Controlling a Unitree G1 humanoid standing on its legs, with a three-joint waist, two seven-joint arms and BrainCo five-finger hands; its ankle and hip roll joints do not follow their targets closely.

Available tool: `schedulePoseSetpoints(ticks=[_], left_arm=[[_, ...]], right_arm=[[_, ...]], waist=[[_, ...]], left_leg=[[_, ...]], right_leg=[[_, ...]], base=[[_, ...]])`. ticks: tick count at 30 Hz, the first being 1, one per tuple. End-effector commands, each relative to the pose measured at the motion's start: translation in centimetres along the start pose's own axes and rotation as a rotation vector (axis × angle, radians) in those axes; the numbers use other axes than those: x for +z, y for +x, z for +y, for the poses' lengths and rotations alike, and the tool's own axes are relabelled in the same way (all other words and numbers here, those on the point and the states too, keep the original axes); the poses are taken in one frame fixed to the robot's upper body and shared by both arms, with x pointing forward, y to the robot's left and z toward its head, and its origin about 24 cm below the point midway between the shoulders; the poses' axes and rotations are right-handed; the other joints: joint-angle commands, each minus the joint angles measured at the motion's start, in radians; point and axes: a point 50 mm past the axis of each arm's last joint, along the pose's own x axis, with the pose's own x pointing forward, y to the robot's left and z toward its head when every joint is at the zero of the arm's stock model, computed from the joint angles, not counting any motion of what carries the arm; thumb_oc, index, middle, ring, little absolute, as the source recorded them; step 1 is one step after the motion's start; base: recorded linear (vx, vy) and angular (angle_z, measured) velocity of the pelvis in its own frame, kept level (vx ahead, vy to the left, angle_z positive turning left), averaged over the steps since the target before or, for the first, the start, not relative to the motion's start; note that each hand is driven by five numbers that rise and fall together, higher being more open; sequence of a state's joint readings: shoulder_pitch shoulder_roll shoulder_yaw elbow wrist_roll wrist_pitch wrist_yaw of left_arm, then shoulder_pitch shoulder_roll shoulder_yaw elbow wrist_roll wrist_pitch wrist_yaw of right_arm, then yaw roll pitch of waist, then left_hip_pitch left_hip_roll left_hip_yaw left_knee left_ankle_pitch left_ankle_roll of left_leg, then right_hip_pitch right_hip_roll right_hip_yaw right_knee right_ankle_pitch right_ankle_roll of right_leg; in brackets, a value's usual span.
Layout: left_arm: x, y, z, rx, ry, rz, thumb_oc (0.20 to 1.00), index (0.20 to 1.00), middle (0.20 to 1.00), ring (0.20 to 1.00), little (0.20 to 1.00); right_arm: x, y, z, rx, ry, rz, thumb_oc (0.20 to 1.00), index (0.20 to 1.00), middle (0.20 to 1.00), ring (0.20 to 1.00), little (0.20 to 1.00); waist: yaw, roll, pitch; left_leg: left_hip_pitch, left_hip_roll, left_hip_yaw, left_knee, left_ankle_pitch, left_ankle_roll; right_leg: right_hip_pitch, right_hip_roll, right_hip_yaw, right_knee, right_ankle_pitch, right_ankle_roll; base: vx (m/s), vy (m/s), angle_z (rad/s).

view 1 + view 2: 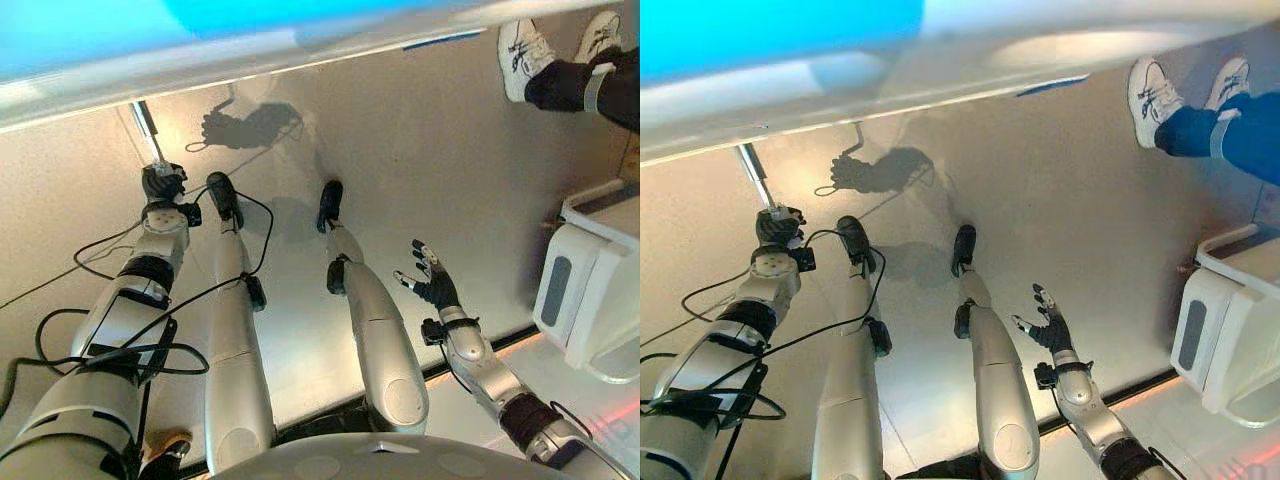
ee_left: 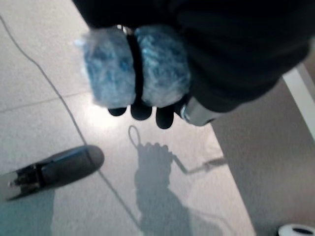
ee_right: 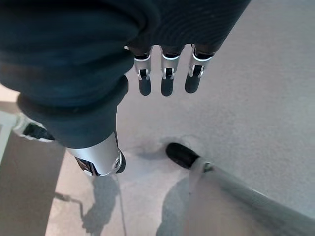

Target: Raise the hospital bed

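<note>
The hospital bed, with a blue mattress and a white frame edge, runs across the top of the head views. A metal crank rod slants down from under it at the left. My left hand is at the rod's lower end. In the left wrist view its fingers curl round the crank's handle, which is wrapped in bluish plastic. My right hand hangs over the floor at the lower right, well away from the bed. It is open and holds nothing, with its fingers straight.
A person's white shoes and dark trouser legs stand at the top right near the bed. A white cabinet-like unit stands on the floor at the right edge. The floor is pale and glossy.
</note>
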State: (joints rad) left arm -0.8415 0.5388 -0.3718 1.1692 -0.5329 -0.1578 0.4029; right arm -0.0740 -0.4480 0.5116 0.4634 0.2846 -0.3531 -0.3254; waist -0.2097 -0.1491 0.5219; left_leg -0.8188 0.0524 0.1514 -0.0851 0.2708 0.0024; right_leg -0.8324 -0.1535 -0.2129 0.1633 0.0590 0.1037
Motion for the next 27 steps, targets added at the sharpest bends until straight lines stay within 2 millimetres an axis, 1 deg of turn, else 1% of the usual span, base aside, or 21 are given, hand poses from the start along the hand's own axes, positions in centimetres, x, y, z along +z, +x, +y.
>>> schedulePoseSetpoints(ticks=[1, 2, 4, 5, 9, 14, 16, 17, 18, 19, 20, 23, 24, 25, 26, 27], left_arm=[[8.0, 1.1, -0.2, 0.015, -0.017, -0.248, 0.200, 0.200, 0.200, 0.200, 0.200], [8.5, 0.9, -0.7, 0.000, -0.029, -0.270, 0.200, 0.200, 0.200, 0.200, 0.200], [8.5, 0.8, -0.9, -0.007, -0.036, -0.276, 0.200, 0.200, 0.200, 0.200, 0.200], [8.2, 0.5, -1.5, -0.030, -0.049, -0.282, 0.200, 0.200, 0.200, 0.200, 0.200], [7.2, -0.5, -2.9, -0.086, -0.080, -0.292, 0.200, 0.200, 0.200, 0.200, 0.200], [5.8, -2.2, -5.0, -0.181, -0.151, -0.298, 0.200, 0.200, 0.200, 0.200, 0.200], [5.8, -2.2, -5.0, -0.181, -0.151, -0.297, 0.200, 0.200, 0.200, 0.200, 0.200], [5.2, -3.2, -6.0, -0.227, -0.187, -0.298, 0.200, 0.200, 0.200, 0.200, 0.200], [5.2, -3.2, -6.0, -0.227, -0.187, -0.298, 0.200, 0.200, 0.200, 0.200, 0.200], [4.6, -3.7, -6.3, -0.247, -0.211, -0.290, 0.200, 0.200, 0.200, 0.200, 0.200], [4.5, -3.7, -6.3, -0.247, -0.211, -0.289, 0.200, 0.200, 0.200, 0.200, 0.200], [3.6, -4.8, -6.7, -0.288, -0.250, -0.285, 0.200, 0.200, 0.200, 0.200, 0.200], [2.6, -5.5, -6.7, -0.308, -0.274, -0.271, 0.200, 0.200, 0.200, 0.200, 0.200], [2.5, -5.5, -6.7, -0.308, -0.274, -0.271, 0.200, 0.200, 0.200, 0.200, 0.200], [2.2, -5.9, -6.8, -0.314, -0.287, -0.263, 0.200, 0.200, 0.200, 0.200, 0.200], [1.7, -6.3, -6.8, -0.326, -0.301, -0.257, 0.200, 0.200, 0.200, 0.200, 0.200]], right_arm=[[-0.2, -0.9, -0.7, 0.009, -0.037, -0.014, 1.000, 1.000, 1.000, 1.000, 1.000], [0.0, -0.7, -0.7, 0.013, -0.046, -0.024, 1.000, 1.000, 1.000, 1.000, 1.000], [0.1, -0.6, -0.6, 0.016, -0.049, -0.026, 1.000, 1.000, 1.000, 1.000, 1.000], [0.1, -0.5, -0.5, 0.021, -0.061, -0.021, 1.000, 1.000, 1.000, 1.000, 1.000], [-0.3, -0.4, -0.8, 0.013, -0.074, -0.003, 1.000, 1.000, 1.000, 1.000, 1.000], [-1.1, -0.5, -1.8, -0.013, -0.102, 0.037, 1.000, 1.000, 1.000, 1.000, 1.000], [-1.1, -0.6, -1.8, -0.013, -0.102, 0.038, 1.000, 1.000, 1.000, 1.000, 1.000], [-1.5, -0.7, -2.4, -0.034, -0.117, 0.061, 1.000, 1.000, 1.000, 1.000, 1.000], [-1.5, -0.7, -2.4, -0.034, -0.117, 0.061, 1.000, 1.000, 1.000, 1.000, 1.000], [-1.9, -0.8, -2.7, -0.046, -0.124, 0.083, 1.000, 1.000, 1.000, 1.000, 1.000], [-1.9, -0.8, -2.7, -0.046, -0.124, 0.083, 1.000, 1.000, 1.000, 1.000, 1.000], [-2.8, -1.1, -3.0, -0.069, -0.131, 0.125, 1.000, 1.000, 1.000, 1.000, 1.000], [-3.3, -1.3, -3.3, -0.082, -0.130, 0.154, 1.000, 1.000, 1.000, 1.000, 1.000], [-3.3, -1.3, -3.3, -0.082, -0.130, 0.154, 1.000, 1.000, 1.000, 1.000, 1.000], [-3.5, -1.4, -3.3, -0.085, -0.132, 0.167, 1.000, 1.000, 1.000, 1.000, 1.000], [-3.7, -1.5, -3.6, -0.097, -0.133, 0.176, 1.000, 1.000, 1.000, 1.000, 1.000]], waist=[[-0.016, -0.032, -0.002], [-0.024, -0.033, -0.002], [-0.027, -0.034, -0.002], [-0.034, -0.034, -0.002], [-0.040, -0.026, -0.002], [-0.037, 0.014, -0.002], [-0.037, 0.015, -0.002], [-0.034, 0.045, -0.002], [-0.033, 0.046, -0.002], [-0.029, 0.063, -0.002], [-0.029, 0.063, -0.002], [-0.017, 0.084, -0.002], [-0.006, 0.100, -0.002], [-0.006, 0.100, -0.002], [0.000, 0.106, -0.002], [0.005, 0.109, -0.002]], left_leg=[[0.103, -0.020, 0.034, 0.001, -0.093, -0.054], [0.112, -0.014, 0.045, 0.010, -0.098, -0.056], [0.116, -0.012, 0.050, 0.018, -0.105, -0.056], [0.130, -0.007, 0.057, 0.042, -0.118, -0.058], [0.176, -0.003, 0.064, 0.049, -0.128, -0.064], [0.244, -0.012, 0.075, 0.035, -0.130, -0.066], [0.245, -0.011, 0.075, 0.034, -0.130, -0.066], [0.280, -0.023, 0.079, 0.016, -0.124, -0.068], [0.281, -0.023, 0.079, 0.015, -0.124, -0.068], [0.304, -0.026, 0.077, 0.004, -0.122, -0.067], [0.305, -0.026, 0.077, 0.003, -0.122, -0.067], [0.332, -0.034, 0.070, 0.000, -0.121, -0.067], [0.356, -0.037, 0.060, -0.002, -0.122, -0.065], [0.357, -0.037, 0.060, -0.002, -0.122, -0.065], [0.364, -0.039, 0.058, -0.002, -0.120, -0.064], [0.352, -0.044, 0.065, 0.002, -0.096, -0.058]], right_leg=[[-0.061, 0.046, 0.030, -0.064, 0.145, 0.050], [-0.066, 0.059, 0.042, -0.051, 0.141, 0.048], [-0.068, 0.064, 0.052, -0.045, 0.137, 0.046], [-0.063, 0.076, 0.065, -0.037, 0.135, 0.043], [-0.036, 0.097, 0.088, -0.026, 0.124, 0.038], [0.025, 0.107, 0.110, -0.040, 0.121, 0.033], [0.026, 0.107, 0.110, -0.041, 0.121, 0.033], [0.064, 0.105, 0.110, -0.062, 0.126, 0.030], [0.065, 0.105, 0.110, -0.063, 0.127, 0.030], [0.087, 0.107, 0.110, -0.073, 0.129, 0.031], [0.087, 0.107, 0.110, -0.073, 0.130, 0.031], [0.123, 0.104, 0.105, -0.086, 0.137, 0.029], [0.149, 0.105, 0.101, -0.088, 0.135, 0.027], [0.149, 0.105, 0.101, -0.089, 0.135, 0.027], [0.162, 0.103, 0.098, -0.089, 0.135, 0.026], [0.160, 0.094, 0.094, -0.095, 0.158, 0.016]], base=[[0.00, -0.118, -0.27], [0.01, -0.079, -0.23], [0.01, -0.081, -0.17], [0.01, -0.096, -0.13], [0.01, -0.108, -0.19], [-0.01, -0.045, -0.23], [-0.02, -0.010, -0.10], [0.00, 0.000, 0.00], [-0.03, -0.001, 0.02], [0.00, 0.000, 0.00], [0.00, 0.000, 0.00], [-0.01, -0.001, 0.02], [0.00, 0.000, 0.00], [-0.03, 0.004, 0.04], [-0.09, -0.023, 0.01], [-0.10, -0.022, 0.12]])
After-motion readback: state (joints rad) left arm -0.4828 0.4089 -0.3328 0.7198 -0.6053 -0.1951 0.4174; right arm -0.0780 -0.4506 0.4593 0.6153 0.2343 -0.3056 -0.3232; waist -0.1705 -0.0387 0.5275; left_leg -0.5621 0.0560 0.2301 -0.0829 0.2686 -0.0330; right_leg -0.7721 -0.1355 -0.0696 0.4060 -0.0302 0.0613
